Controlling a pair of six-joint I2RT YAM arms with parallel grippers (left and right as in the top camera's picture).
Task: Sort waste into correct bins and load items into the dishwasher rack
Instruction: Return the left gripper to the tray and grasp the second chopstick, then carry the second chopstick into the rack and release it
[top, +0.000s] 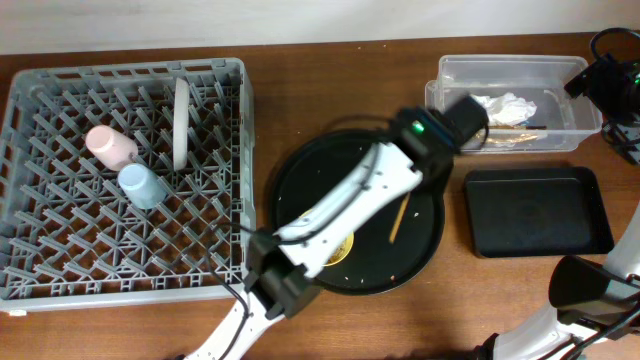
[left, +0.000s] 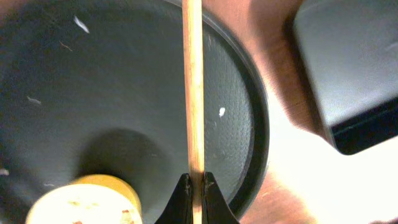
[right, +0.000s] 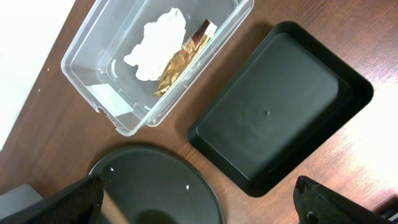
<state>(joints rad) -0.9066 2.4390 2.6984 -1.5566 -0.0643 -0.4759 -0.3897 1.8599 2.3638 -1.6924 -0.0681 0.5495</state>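
Note:
My left gripper (left: 194, 179) is shut on a thin wooden chopstick (left: 193, 87), which runs straight out from the jaws over the round black tray (left: 93, 81). Just left of the jaws sits the yellow bowl (left: 84, 202) with pale food scraps in it. In the overhead view the chopstick (top: 398, 218) shows beside my left arm, which hides the jaws and most of the bowl (top: 342, 252). The clear tub (top: 450, 72) holds the white napkin (top: 505, 104) and a brown scrap. Nothing lies in the black rectangular tray (top: 535, 212). My right gripper (right: 199, 183) hangs open, holding nothing.
The grey rack (top: 30, 250) at the left holds the pink cup (top: 110, 146), the blue cup (top: 142, 185) and the grey plate (top: 181, 122) standing on edge. My right arm (top: 603, 85) sits at the table's right edge, beside the tub.

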